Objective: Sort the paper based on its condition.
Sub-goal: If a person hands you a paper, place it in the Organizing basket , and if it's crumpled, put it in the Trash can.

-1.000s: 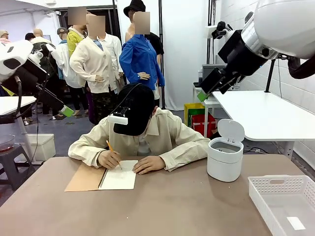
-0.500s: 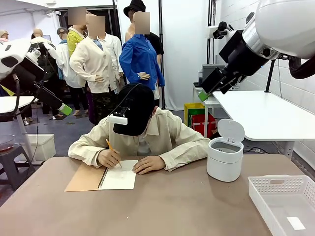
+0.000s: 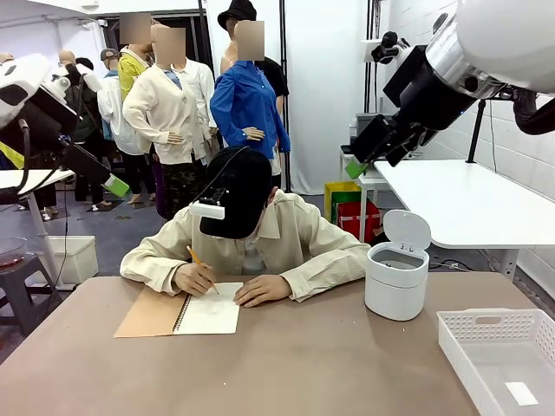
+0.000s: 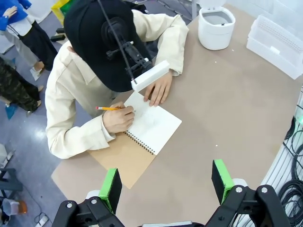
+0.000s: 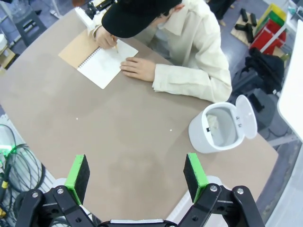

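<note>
We see a brown table (image 3: 303,373) with a person in a cream jacket (image 3: 299,243) and a black cap (image 3: 243,186) bent over its far edge. Left of centre a spiral notebook (image 3: 208,314) lies open, its brown kraft cover (image 3: 147,316) spread to the left. An orange pencil (image 3: 194,257) tilts over the page. To the right stands a round white bin (image 3: 395,290), its hinged lid (image 3: 407,230) upright. A white plastic basket (image 3: 494,319) sits at the near right corner. Farther off are a white side table (image 3: 468,204) on the right and a red crate (image 3: 357,218) beside a yellow one (image 3: 336,191) on the floor.
</note>
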Controlling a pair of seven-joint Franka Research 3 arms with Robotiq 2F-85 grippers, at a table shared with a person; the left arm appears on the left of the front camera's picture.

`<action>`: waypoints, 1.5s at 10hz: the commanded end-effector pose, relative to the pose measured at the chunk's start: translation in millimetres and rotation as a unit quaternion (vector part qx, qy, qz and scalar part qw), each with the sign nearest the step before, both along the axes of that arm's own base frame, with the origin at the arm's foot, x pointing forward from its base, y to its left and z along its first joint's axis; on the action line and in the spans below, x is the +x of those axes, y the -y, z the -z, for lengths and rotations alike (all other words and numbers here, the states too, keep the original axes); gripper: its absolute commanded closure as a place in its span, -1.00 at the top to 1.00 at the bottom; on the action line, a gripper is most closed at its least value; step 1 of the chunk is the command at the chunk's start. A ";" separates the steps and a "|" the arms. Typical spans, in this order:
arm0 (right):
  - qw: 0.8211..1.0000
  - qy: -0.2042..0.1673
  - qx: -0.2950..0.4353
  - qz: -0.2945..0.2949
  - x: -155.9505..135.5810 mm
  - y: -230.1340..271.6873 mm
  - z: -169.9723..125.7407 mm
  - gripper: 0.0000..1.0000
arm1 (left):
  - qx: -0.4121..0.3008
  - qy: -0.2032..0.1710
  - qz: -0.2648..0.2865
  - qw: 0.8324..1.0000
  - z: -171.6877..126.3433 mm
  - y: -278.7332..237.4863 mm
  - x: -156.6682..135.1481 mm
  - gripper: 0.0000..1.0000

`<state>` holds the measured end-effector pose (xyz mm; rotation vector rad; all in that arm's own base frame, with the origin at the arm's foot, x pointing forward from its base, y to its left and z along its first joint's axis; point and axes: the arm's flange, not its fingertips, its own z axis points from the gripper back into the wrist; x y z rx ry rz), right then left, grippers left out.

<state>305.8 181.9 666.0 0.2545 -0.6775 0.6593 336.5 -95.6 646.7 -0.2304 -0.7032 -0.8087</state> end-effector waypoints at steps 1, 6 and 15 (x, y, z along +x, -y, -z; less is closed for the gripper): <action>1.000 0.008 -0.008 0.017 -0.5 1.7 -3.7 1.00 | -0.015 -0.012 0.009 1.000 -9.3 5.5 -11.0 1.00; 1.000 0.005 0.003 0.009 -0.4 6.4 -4.3 1.00 | -0.004 -0.008 0.016 1.000 -7.0 8.6 -13.8 1.00; 1.000 0.005 0.003 0.009 -0.4 6.4 -4.3 1.00 | -0.004 -0.008 0.016 1.000 -7.0 8.6 -13.8 1.00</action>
